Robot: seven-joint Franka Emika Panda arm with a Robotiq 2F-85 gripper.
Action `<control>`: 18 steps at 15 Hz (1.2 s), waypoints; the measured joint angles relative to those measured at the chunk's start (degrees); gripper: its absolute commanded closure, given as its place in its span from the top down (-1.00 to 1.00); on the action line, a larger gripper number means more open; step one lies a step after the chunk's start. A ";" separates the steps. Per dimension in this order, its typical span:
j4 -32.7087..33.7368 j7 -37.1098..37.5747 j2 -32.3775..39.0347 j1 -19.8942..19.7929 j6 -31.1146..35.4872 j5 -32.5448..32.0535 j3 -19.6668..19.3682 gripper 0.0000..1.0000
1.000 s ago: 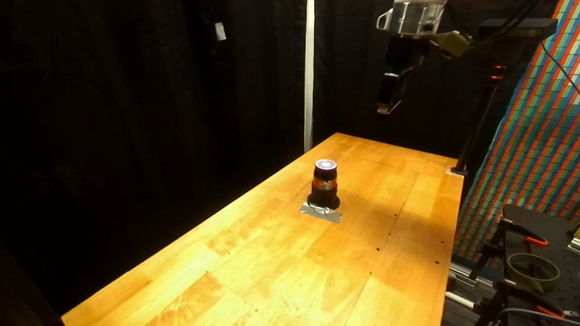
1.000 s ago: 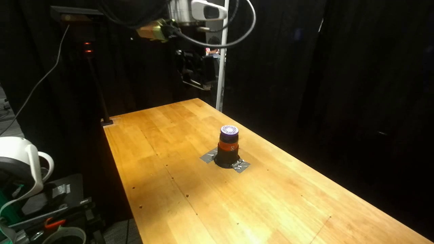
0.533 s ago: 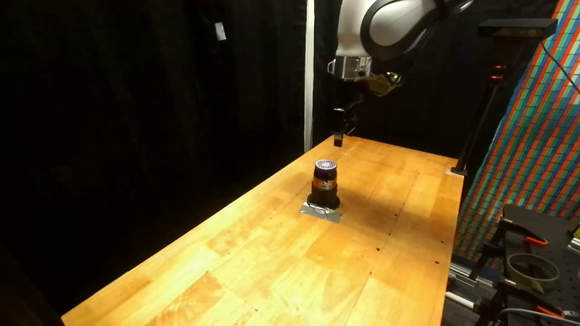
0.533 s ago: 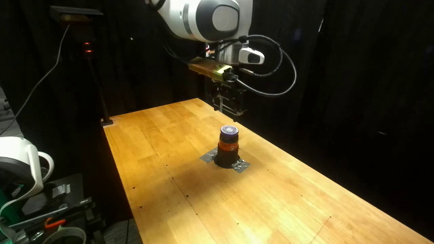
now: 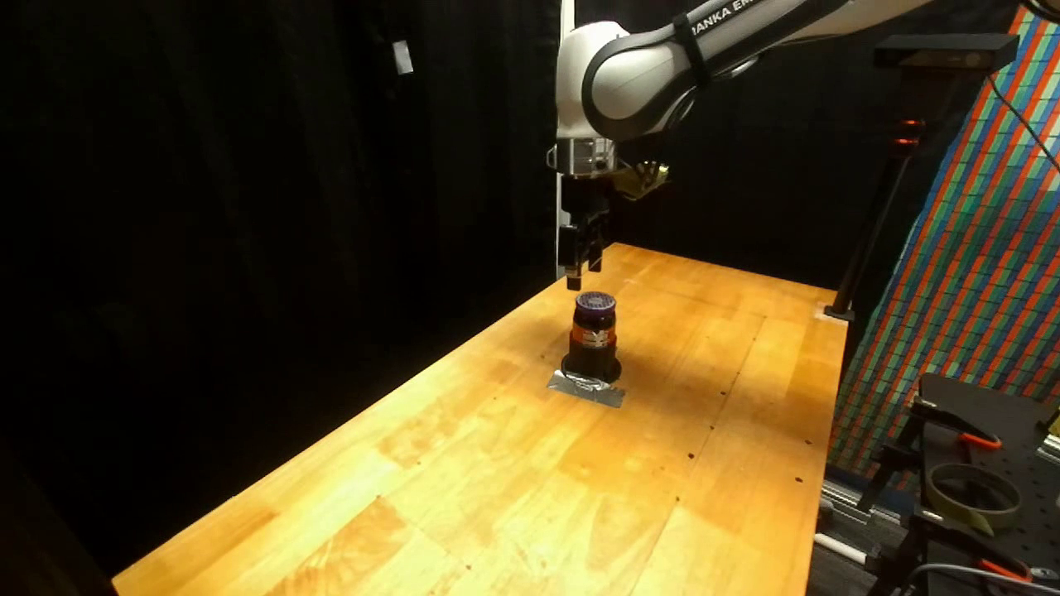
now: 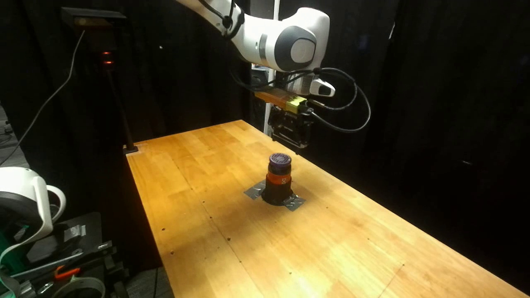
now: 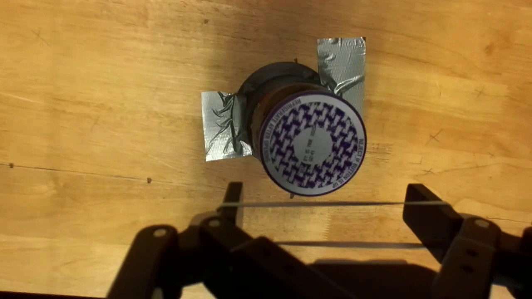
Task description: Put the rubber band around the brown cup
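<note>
The brown cup (image 7: 313,143) stands upright, dark with an orange band and a purple-and-white lid. It shows in both exterior views (image 5: 594,335) (image 6: 279,178), set in a black holder (image 6: 276,195) taped to the table. My gripper (image 7: 326,200) is open and points down, above the lid and off to one side, apart from the cup. It also shows in both exterior views (image 5: 585,276) (image 6: 288,143). The rubber band (image 7: 353,203) is stretched around the two open fingers, two strands spanning the gap. The band is too thin to make out in the exterior views.
Silver tape (image 7: 226,126) holds the black holder on the wooden table (image 5: 497,480). A black stand with a camera bar (image 5: 944,54) rises at the far table corner. A cart with a tape roll (image 5: 975,497) stands beside the table. Black curtains hang behind.
My arm has come down and across from high over the table's far end to near the cup. The cup has not moved.
</note>
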 measured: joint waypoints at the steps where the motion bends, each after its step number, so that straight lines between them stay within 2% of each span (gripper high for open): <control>1: 2.30 -0.01 1.76 0.14 -1.58 0.00 0.00 1.00; 5: 10.18 -0.04 8.11 0.46 -7.11 0.00 -0.01 1.00; 10: 16.88 -0.04 13.81 0.54 -11.77 0.00 -0.02 1.00; 18: 19.96 0.00 16.44 0.99 -16.04 -0.06 -0.18 1.00</control>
